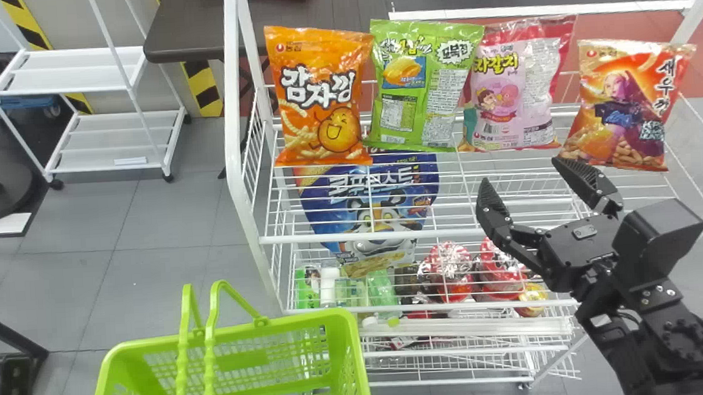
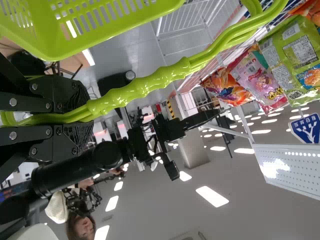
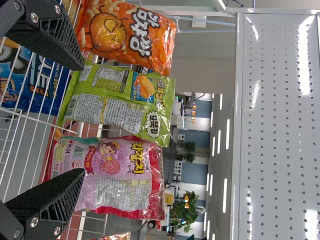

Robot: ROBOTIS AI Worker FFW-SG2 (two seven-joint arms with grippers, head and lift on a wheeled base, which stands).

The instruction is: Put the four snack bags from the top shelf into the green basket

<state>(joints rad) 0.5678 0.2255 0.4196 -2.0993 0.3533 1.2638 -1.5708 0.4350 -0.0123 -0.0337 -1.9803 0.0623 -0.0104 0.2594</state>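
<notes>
While my left gripper [image 2: 82, 116] pinches the looped handles [image 2: 150, 85] of the green plastic basket [image 1: 344, 329], near the left front of the white wire rack [image 1: 239, 161], my right gripper [image 1: 522, 173] hangs with its fingers spread wide and empty at the rack's right front, apart from the bags. On the rack's top shelf, left to right, stand a glossy orange bag [image 1: 324, 101], a green bag [image 1: 424, 86], a pink bag [image 1: 513, 90] and an orange-red bag [image 1: 630, 107]. Below them in the rack sits a big blue pouch [image 1: 367, 196], behind wires. All four bags face me, long axes upright, the orange-red one tilting rightward at its top.
</notes>
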